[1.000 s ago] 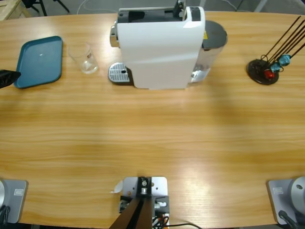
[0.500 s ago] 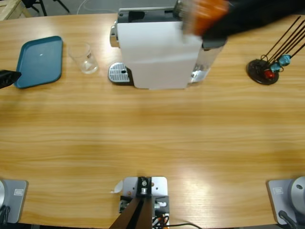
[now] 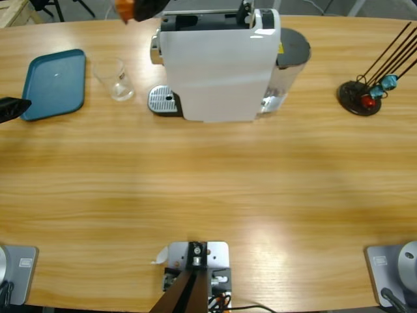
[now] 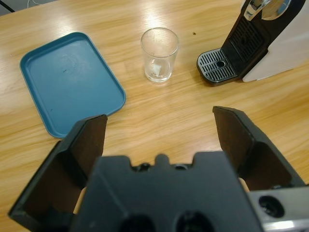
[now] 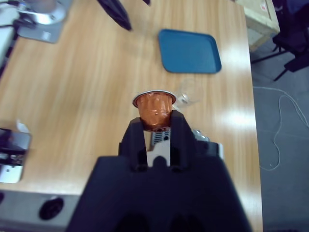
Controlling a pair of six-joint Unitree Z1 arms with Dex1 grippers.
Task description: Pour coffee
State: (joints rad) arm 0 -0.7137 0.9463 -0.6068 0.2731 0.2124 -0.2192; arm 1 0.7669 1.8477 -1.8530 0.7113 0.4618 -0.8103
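Capsule (image 5: 154, 110) is riding clamped in the right gripper (image 5: 155, 126) above the coffee machine (image 3: 218, 65), not yet loaded, while the left gripper (image 4: 161, 128) is hanging wide and empty near the glass (image 4: 159, 54), which is standing beside the drip grate (image 4: 217, 72), brewing undone.

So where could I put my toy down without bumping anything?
The wide bare stretch of the table in front of the coffee machine is free, and so is the blue tray. It is crowded between the tray and the machine, where the glass stands.
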